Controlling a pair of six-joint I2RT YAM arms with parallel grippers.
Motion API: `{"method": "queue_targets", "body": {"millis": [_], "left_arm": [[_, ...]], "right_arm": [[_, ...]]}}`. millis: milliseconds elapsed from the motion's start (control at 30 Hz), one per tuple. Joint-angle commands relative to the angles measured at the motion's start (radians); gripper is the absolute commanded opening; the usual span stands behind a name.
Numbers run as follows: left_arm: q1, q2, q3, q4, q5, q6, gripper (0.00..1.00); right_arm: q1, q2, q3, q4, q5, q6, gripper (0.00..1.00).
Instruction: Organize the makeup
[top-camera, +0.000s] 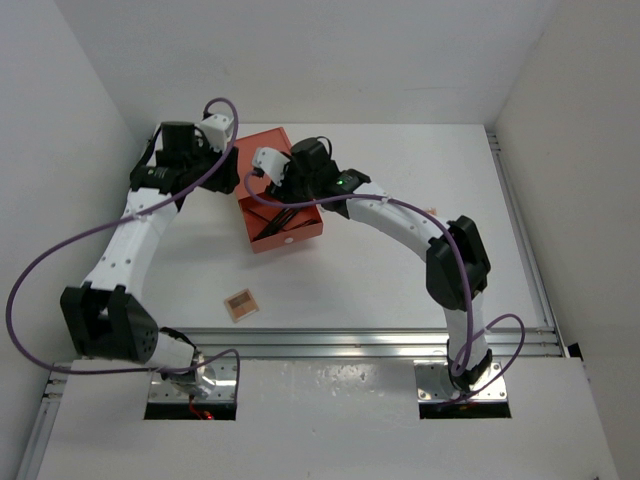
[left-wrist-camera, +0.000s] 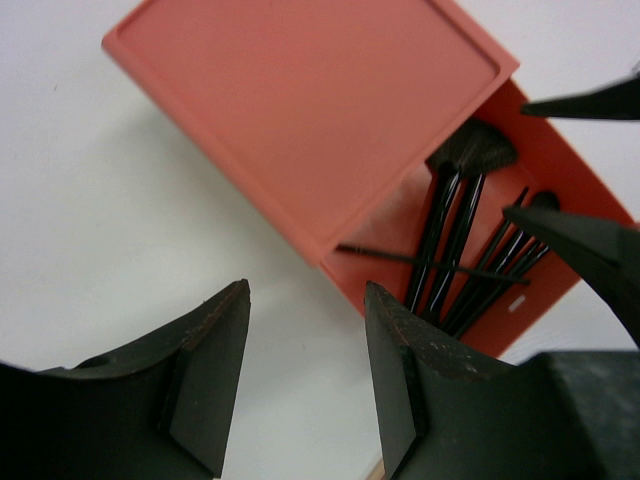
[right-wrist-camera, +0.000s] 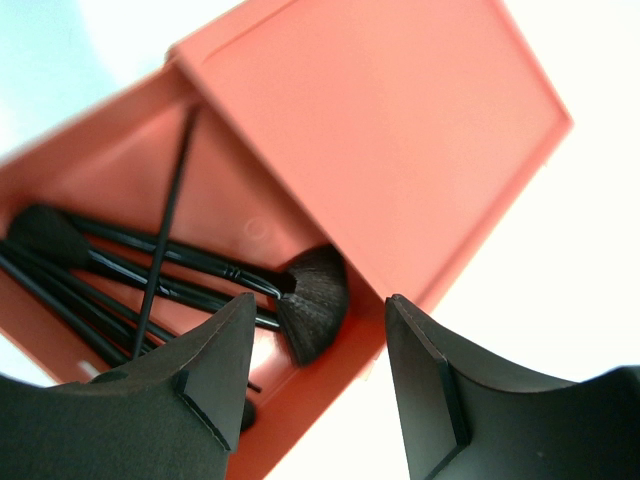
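Inside the open drawer (right-wrist-camera: 90, 170) of the orange-red box (left-wrist-camera: 300, 110), at the back centre of the desk (top-camera: 380, 290), black brushes (left-wrist-camera: 490, 272) lie side by side. One fan brush (right-wrist-camera: 312, 300) has its bristles next to the box shell. One thin stick (right-wrist-camera: 165, 220) lies crosswise over the handles. A small square palette (top-camera: 240, 303) with orange-tan pans lies well apart, near the desk's front edge. The right pincer (right-wrist-camera: 320, 300) hangs over the drawer, fingers wide, gripping nothing. The left pincer (left-wrist-camera: 306, 290) hangs over the desk just beside the box's left side, fingers wide, gripping nothing. White desk surface shows around the box, and walls stand along the left and right edges.
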Motion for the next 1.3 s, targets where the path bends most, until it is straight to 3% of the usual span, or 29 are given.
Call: {"method": "queue_targets", "body": {"millis": [0,33,133,167,233,267,433,633,967,1267], "left_arm": [[0.014,0.109,0.164,-0.054,0.097,0.026,0.55],[0.014,0.134,0.187,-0.054,0.106,0.037,0.54],[0.014,0.224,0.261,-0.042,0.097,0.037,0.52],[0.003,0.249,0.295,-0.032,0.097,0.037,0.52],[0.003,0.315,0.322,-0.009,0.086,0.037,0.49],[-0.009,0.336,0.342,-0.008,0.077,0.037,0.49],[-0.023,0.418,0.342,0.063,0.043,0.016,0.47],[-0.032,0.432,0.246,0.139,0.023,-0.004,0.45],[-0.041,0.422,0.086,0.188,0.032,-0.014,0.44],[-0.041,0.451,0.029,0.197,0.072,-0.023,0.40]], "right_arm": [[-0.005,-0.129,0.012,0.102,0.100,0.237,0.55],[-0.005,-0.151,-0.045,0.119,0.150,0.280,0.55],[-0.005,-0.263,-0.213,0.193,0.233,0.553,0.40],[-0.002,-0.319,-0.323,0.202,0.236,0.681,0.28],[0.015,-0.353,-0.393,0.252,0.226,0.754,0.14],[0.018,-0.367,-0.484,0.253,0.227,0.840,0.00],[0.044,-0.384,-0.608,0.280,0.200,1.033,0.00],[0.060,-0.327,-0.622,0.319,0.200,1.113,0.00],[0.057,-0.133,-0.420,0.395,0.263,1.051,0.00],[0.041,-0.039,-0.367,0.512,0.344,0.995,0.00]]}}
